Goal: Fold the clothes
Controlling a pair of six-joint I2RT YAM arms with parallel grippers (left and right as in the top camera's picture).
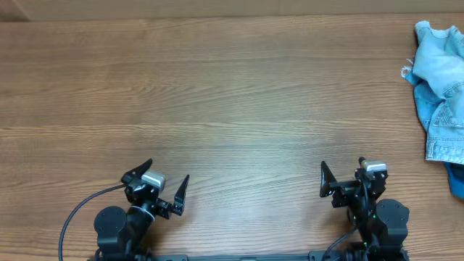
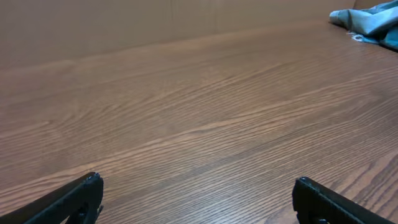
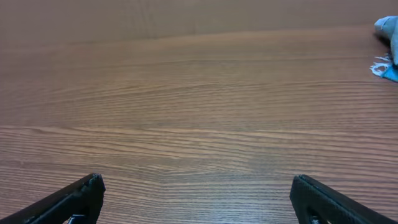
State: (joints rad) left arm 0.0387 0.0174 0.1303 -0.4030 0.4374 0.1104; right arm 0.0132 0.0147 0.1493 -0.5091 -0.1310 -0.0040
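1. The clothes (image 1: 441,80), a crumpled heap of pale blue denim, lie at the right edge of the overhead frame on the wooden table (image 1: 232,87).
2. The left gripper (image 1: 167,174), lower left, is spread wide and holds nothing.
3. The right gripper (image 1: 341,172), lower right, is likewise released and empty.

Brown wood-grain table (image 1: 232,87)

Even, warm, diffuse light; shadows faint; overhead view sharp; wrist views soft toward far background.
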